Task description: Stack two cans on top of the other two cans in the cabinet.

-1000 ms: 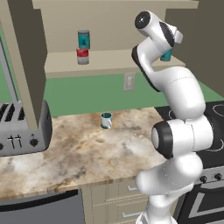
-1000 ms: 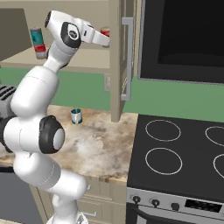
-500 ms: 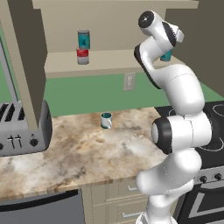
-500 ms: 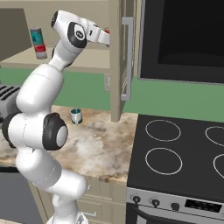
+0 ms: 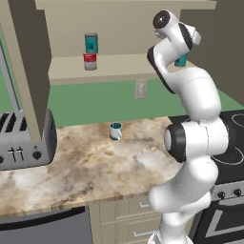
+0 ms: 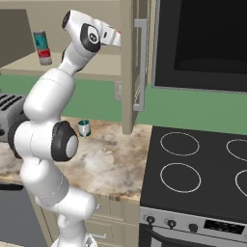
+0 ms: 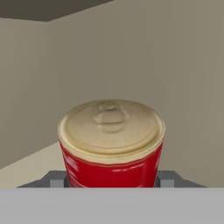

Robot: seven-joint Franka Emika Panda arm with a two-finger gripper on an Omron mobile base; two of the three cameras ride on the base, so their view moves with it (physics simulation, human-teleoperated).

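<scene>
The pincer is clenched on one red can, bottom centre of the hand view, inside the cabinet. Upper left in the left base view, one teal can stands stacked on another red can. One mug sits mid-frame on the bench.

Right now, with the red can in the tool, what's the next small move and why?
Probably ease the red can over the lone teal can on the cabinet shelf. The tool grips the red can inside the cabinet, and the teal-on-red stack at the left is done. The arm half hides the lone can, so alignment is unclear.
</scene>
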